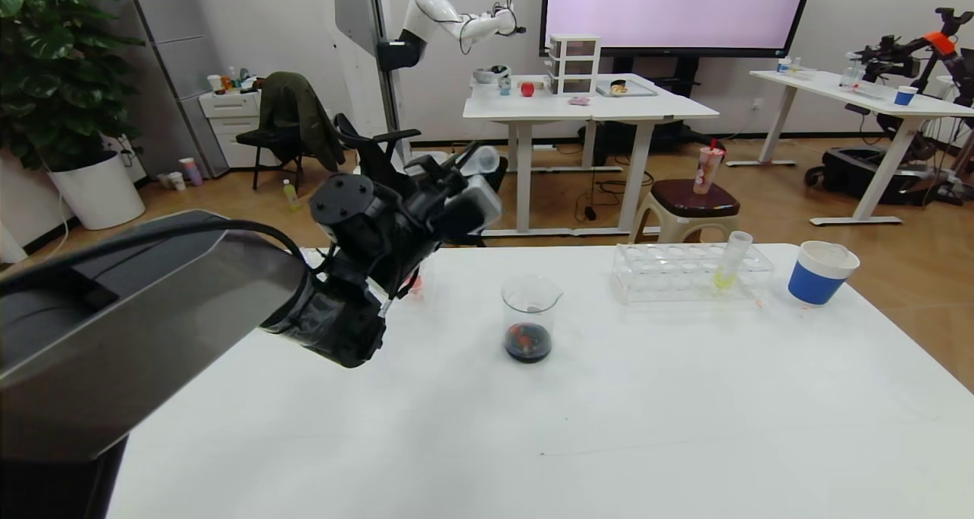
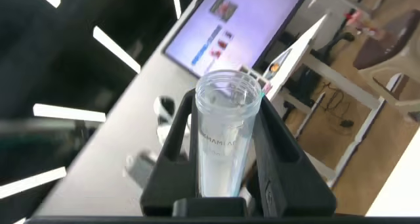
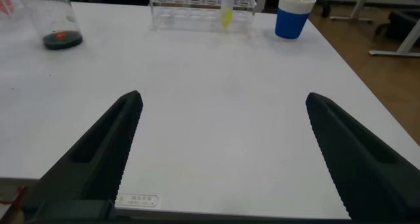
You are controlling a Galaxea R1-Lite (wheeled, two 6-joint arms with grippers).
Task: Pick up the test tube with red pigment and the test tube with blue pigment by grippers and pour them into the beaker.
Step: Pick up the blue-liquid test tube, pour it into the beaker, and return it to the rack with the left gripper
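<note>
- Table (image 1: 609,428): white work surface; everything below is located relative to the beaker standing on it.
- Left gripper (image 2: 226,152): raised above the table on the robot's left of the beaker, fingers pinching an empty clear test tube (image 2: 225,129). In the left wrist view the tube reads colourless, with no visible pigment left inside. In the head view its open end (image 1: 484,158) points up and away, behind the beaker and well above it.
- Right gripper (image 3: 223,152): low over the near side of the table, well apart from the beaker; jaws spread wide, nothing between them. Appears idle.
- Tube rack (image 1: 689,272): clear plastic, to the robot's right of the beaker, near but not touching. Holds one tube with yellow liquid (image 1: 729,264); the other wells look empty.
- Paper cup with blue sleeve (image 1: 820,273): farther right, beyond the rack.
- Beaker (image 1: 529,318): upright near the table's centre, holding a shallow pool of dark liquid with a reddish patch.
- Judgement: the dark mix suggests both red and blue are already poured in. I cannot tell which pigment the held tube carried. No filled red or blue tube shows anywhere.
- Remaining, as I judge it: only putting the empty tube down, probably in the rack.
</note>
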